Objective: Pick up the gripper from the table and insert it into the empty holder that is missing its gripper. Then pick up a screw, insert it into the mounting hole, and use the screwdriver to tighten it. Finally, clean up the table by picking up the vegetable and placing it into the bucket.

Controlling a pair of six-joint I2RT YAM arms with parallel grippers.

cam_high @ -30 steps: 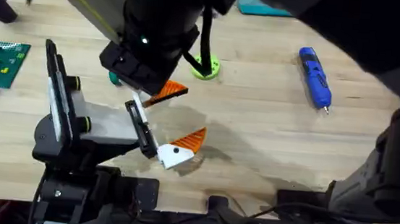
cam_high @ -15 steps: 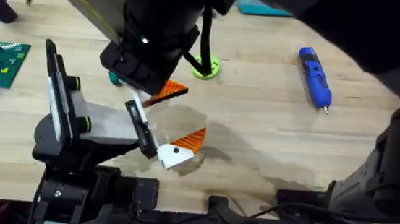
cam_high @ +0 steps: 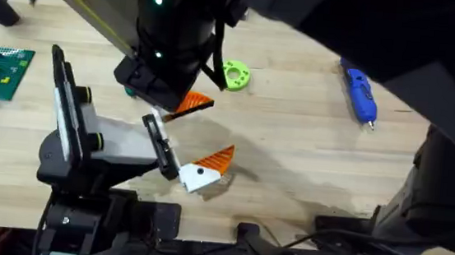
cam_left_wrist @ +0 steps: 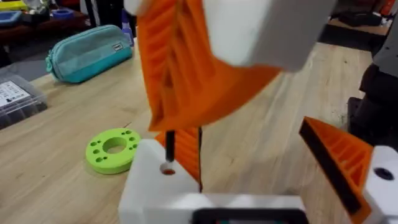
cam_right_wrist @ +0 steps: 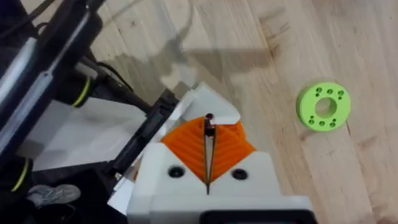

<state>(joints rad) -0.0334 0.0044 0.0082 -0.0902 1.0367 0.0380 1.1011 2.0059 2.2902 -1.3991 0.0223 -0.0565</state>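
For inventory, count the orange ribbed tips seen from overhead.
2: one orange tip at the dark arm's edge, another on a white block nearer the bases. More may hide under the arm.

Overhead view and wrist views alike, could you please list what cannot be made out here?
Overhead: the right arm, dark and blurred, covers its own fingers and part of the screwdriver's upper end.
Left wrist: the right gripper is blurred, so whether the screw has entered the hole cannot be told.
Right wrist: the screw is too small to show its head or thread.
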